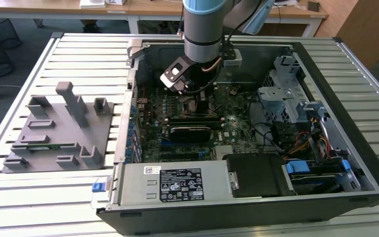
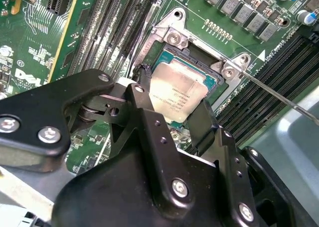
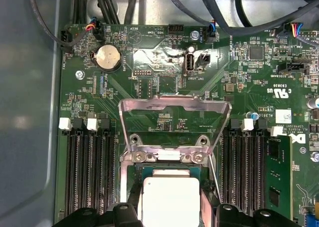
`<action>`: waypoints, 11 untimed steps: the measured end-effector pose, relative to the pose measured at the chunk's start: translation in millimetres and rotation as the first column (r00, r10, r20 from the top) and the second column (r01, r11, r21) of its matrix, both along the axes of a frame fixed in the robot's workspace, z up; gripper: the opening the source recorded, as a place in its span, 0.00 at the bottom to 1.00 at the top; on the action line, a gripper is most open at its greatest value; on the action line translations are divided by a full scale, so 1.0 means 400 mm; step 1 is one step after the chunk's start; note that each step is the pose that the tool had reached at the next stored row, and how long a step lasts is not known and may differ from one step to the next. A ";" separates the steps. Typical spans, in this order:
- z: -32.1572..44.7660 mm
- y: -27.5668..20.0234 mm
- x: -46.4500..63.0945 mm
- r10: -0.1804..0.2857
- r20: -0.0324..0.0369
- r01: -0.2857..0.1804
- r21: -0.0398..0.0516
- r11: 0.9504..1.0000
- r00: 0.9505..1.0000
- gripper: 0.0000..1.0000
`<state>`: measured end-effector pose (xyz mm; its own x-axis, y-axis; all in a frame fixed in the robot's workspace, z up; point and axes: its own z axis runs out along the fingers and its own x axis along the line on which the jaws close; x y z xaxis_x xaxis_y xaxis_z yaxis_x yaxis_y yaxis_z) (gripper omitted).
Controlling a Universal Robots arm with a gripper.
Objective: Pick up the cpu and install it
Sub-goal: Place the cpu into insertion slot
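Two black fingers of the gripper are closed to chip width on opposite edges of the cpu, mid-frame in the second wrist view, in or just over the socket; I can't tell which. I'd reckon it light, stiff, slick-topped and delicate underneath, so the edges are the right hold. Further right lies the thin lever. The first wrist view adds the raised load plate; the exterior view adds the open computer case.
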<state>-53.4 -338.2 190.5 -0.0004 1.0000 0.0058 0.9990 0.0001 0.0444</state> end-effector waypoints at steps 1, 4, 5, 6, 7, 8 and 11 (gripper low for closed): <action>0.000 0.000 0.000 0.000 0.000 0.000 0.000 1.000 1.000 0.54; 0.000 0.000 0.000 0.000 0.000 0.000 0.000 1.000 1.000 0.54; -0.002 0.001 0.001 0.000 0.001 0.000 0.002 1.000 1.000 0.54; -0.002 0.001 0.001 0.000 0.001 0.000 0.002 1.000 1.000 0.55; -0.002 0.001 0.001 0.000 0.001 0.000 0.002 1.000 1.000 0.55; -0.001 0.000 0.000 0.000 0.001 0.000 0.001 1.000 1.000 0.61; -0.001 0.000 0.000 0.000 0.000 0.000 0.000 1.000 1.000 0.61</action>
